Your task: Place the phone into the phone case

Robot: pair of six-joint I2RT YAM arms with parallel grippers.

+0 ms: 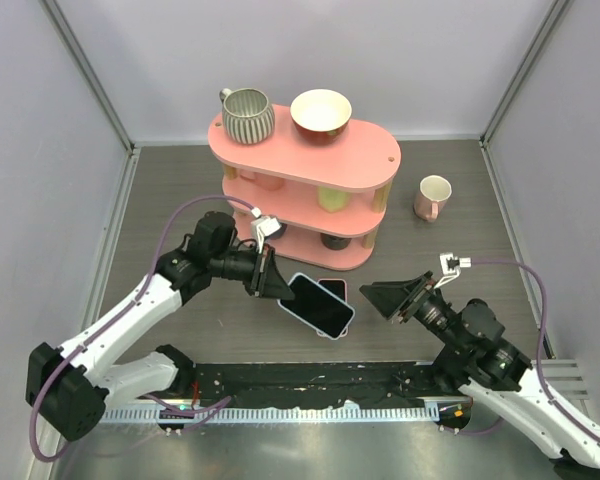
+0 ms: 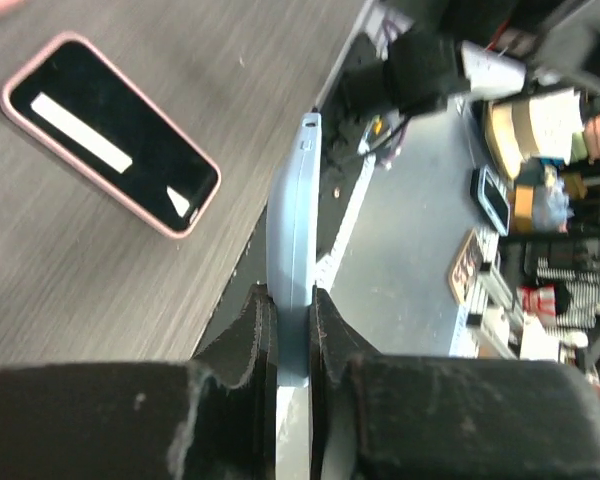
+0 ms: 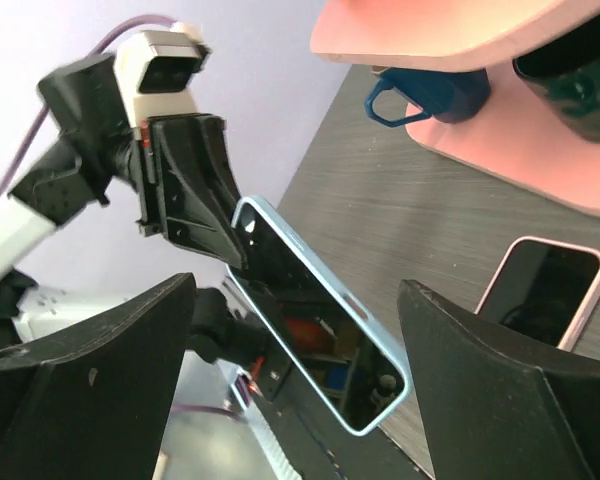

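Observation:
My left gripper point(image 1: 270, 272) is shut on one end of a light-blue phone point(image 1: 320, 305) and holds it tilted above the table, dark screen up. In the left wrist view the phone point(image 2: 290, 220) shows edge-on between my fingers point(image 2: 250, 330). A pink phone case point(image 1: 336, 290) with a dark inside lies flat on the table, partly hidden under the phone; it also shows in the left wrist view point(image 2: 110, 130) and the right wrist view point(image 3: 545, 290). My right gripper point(image 1: 390, 297) is open and empty, right of the phone point(image 3: 315, 320) and facing its free end.
A pink three-tier shelf point(image 1: 370, 165) stands behind, with a grey ribbed mug point(image 1: 248, 115) and a bowl point(image 1: 321, 113) on top and a blue mug point(image 3: 425, 95) on a lower tier. A pink-and-white mug point(image 1: 433, 196) stands at the right. A black rail point(image 1: 310, 385) runs along the near edge.

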